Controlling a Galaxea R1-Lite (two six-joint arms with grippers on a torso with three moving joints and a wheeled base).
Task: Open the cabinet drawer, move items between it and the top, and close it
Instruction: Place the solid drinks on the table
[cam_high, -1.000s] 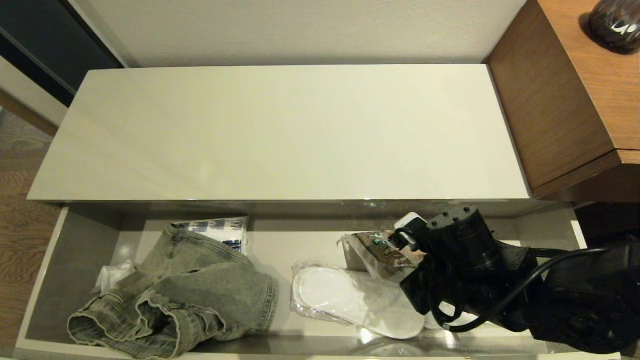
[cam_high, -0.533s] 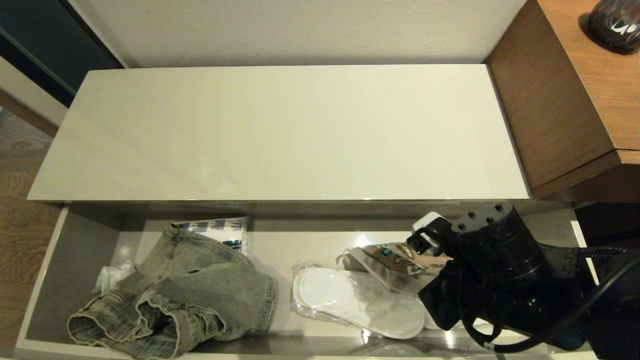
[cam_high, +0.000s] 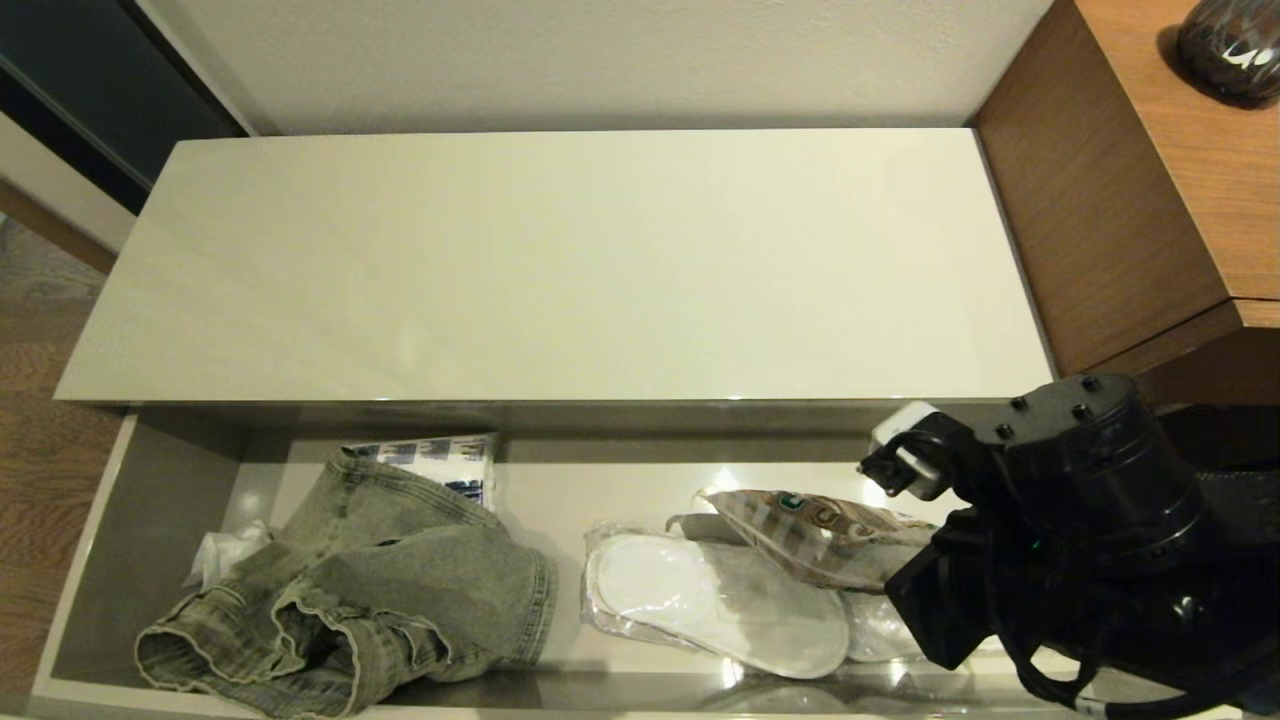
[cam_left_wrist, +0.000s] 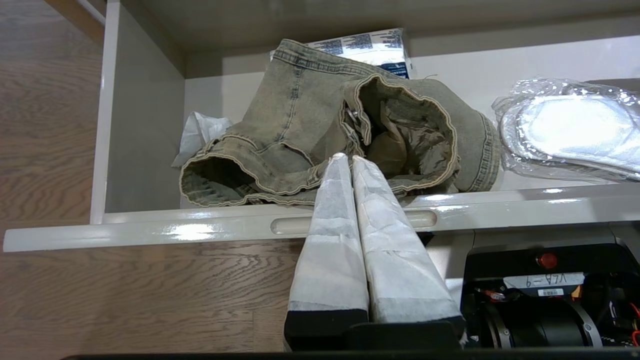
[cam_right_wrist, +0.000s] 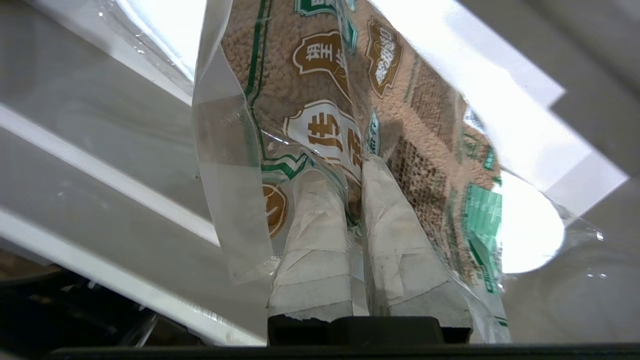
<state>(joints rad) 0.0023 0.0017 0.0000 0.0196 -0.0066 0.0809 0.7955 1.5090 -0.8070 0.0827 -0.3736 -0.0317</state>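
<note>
The cabinet drawer (cam_high: 150, 560) stands pulled out below the bare glossy top (cam_high: 560, 260). The grey-green denim garment (cam_high: 370, 580) lies crumpled in the drawer's left half. My right gripper (cam_right_wrist: 350, 167) is shut on the clear bag of brown granules (cam_high: 820, 535) and holds it lifted over the drawer's right part, above the wrapped slippers; in the head view the arm hides its fingers. My left gripper (cam_left_wrist: 346, 157) is shut and empty, low in front of the drawer face (cam_left_wrist: 200, 230), by one oblong notch and pointing at the denim garment (cam_left_wrist: 325, 130).
White slippers in clear plastic (cam_high: 700, 600) lie in the drawer's middle. A white-and-blue printed pack (cam_high: 440, 460) and crumpled white tissue (cam_high: 225, 550) sit by the denim. A wooden cabinet (cam_high: 1130, 190) with a dark vase (cam_high: 1230, 45) stands at the right.
My right arm has drawn back to the right and upward with the bag of granules, which has risen off the drawer floor and now hangs over the slippers.
</note>
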